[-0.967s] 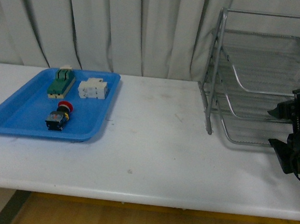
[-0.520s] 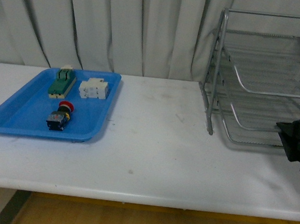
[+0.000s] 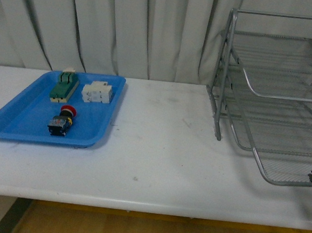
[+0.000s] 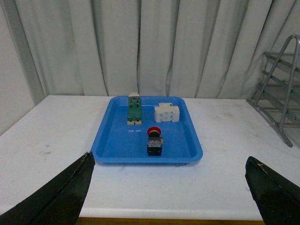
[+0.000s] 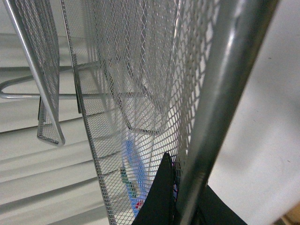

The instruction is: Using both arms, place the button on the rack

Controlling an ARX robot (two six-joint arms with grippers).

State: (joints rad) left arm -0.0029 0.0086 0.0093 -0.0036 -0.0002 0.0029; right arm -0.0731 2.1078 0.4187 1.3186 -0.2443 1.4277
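Bottom tier of the rack has slid out toward the robot, right gripper clamped on its front rail. Button sits in the blue tray. Left gripper is spread wide, so the pick looks next.

Button in blue tray, nr rim

Soft, even light is thrown from overhead, and only faint shadows are cast beneath the blue tray and the rack. A cool, rather dim cast and slight softness are seen throughout. In the right wrist view the nearest tube is blurred and streaked with glare.
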